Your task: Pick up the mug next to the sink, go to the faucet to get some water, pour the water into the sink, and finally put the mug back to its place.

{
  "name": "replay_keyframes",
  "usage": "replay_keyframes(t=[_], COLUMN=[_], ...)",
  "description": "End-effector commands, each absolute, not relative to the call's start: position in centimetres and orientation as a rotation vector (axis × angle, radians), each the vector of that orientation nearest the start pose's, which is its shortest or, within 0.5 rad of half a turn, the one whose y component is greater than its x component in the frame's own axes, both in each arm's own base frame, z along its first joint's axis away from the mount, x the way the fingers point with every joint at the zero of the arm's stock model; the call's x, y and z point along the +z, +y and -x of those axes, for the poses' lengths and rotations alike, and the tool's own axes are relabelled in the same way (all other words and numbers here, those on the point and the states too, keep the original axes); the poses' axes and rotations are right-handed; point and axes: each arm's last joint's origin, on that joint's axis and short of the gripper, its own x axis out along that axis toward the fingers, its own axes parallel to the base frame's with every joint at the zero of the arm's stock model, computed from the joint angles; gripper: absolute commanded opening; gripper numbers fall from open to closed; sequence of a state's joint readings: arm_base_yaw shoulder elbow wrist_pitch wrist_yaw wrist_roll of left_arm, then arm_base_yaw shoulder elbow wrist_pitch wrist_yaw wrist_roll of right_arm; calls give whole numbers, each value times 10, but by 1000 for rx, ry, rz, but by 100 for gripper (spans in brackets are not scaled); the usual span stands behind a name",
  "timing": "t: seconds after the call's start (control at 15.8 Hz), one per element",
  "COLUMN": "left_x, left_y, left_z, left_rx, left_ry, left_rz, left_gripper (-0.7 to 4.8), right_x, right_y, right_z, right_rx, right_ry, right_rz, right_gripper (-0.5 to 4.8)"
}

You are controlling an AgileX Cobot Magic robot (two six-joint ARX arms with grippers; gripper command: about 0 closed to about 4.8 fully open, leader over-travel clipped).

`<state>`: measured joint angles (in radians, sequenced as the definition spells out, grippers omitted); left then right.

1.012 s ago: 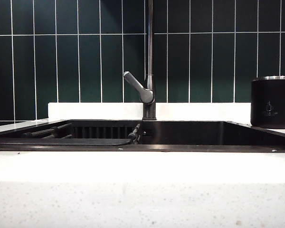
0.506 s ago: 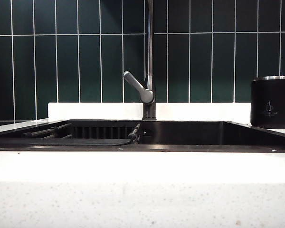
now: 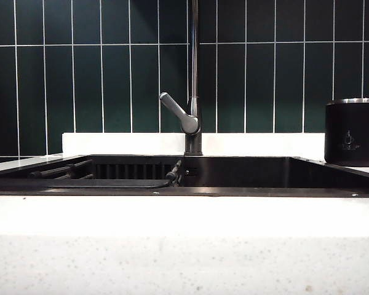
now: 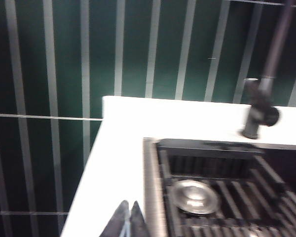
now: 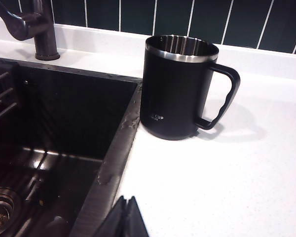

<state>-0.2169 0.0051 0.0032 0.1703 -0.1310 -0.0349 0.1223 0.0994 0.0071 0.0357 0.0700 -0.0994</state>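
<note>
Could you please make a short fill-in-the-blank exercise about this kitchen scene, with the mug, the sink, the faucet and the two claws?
1. The mug stands upright on the white ____ beside the sink.
2. The mug's rim is made of silver ____.
3. Both the left claw and the right claw are ____ and hold nothing.
4. From the faucet no ____ is running.

Missing words: countertop; metal; shut; water

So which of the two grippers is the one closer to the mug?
The right gripper: shut, it hovers over the counter facing the mug. The left gripper, also shut, is at the sink's far side.
</note>
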Motion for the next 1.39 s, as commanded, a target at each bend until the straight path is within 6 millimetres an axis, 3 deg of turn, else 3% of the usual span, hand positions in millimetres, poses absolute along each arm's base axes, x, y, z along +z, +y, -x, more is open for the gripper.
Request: replay_keyframes(t=[0.06, 0.7, 1.01, 1.39], left_x=[185, 187, 186, 176], left_y=[-18, -12, -3, -1], left_z=[-94, -94, -95, -97], left_rx=[-137, -116, -24, 6], left_ry=[-196, -224, -215, -107], left_rz=[66, 52, 39, 13], left_gripper=[-4, -2, -2, -2], right_x=[161, 161, 161, 161], right_y=[11, 11, 11, 11], right_z=[-103, -103, -103, -103], right_rx=[57, 57, 57, 56], right_ry=[46, 46, 46, 46], right_rz=[106, 106, 106, 106], right_gripper=[-1, -1, -1, -1])
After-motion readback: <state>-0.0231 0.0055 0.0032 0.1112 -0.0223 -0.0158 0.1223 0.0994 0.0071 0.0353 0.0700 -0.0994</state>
